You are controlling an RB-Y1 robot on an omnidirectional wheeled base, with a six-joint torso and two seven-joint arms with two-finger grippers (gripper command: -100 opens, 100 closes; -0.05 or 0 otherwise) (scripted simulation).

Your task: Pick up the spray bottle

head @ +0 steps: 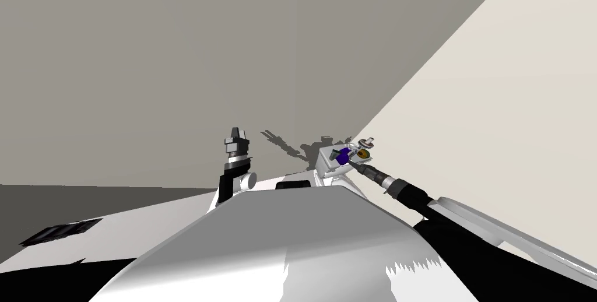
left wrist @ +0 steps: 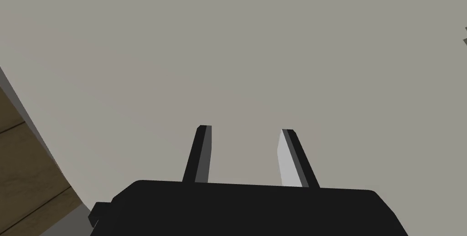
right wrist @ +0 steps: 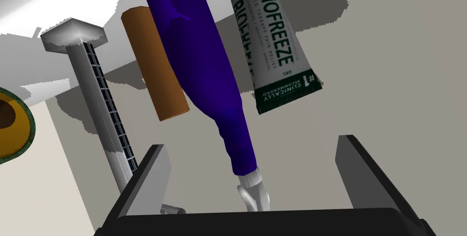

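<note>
Spray bottle [right wrist: 200, 64], blue, lying with narrow neck and white nozzle [right wrist: 253, 193] between spread, empty fingers of right end effector [right wrist: 253, 144]. Brown cylinder [right wrist: 155, 64] just beside it on one side, Biofreeze tube [right wrist: 273, 46] on the other. Best to close squarely on neck, lift straight, avoid dragging neighbours. Left end effector [left wrist: 246, 130] spread too, holding nothing.

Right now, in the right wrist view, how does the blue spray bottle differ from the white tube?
The spray bottle is plain deep blue; the tube is white with green BIOFREEZE lettering. The spray bottle narrows to a neck; the tube widens to a flat dark end. The spray bottle's nozzle reaches between the fingers of the open right gripper; the tube stops short. Both run side by side.
</note>
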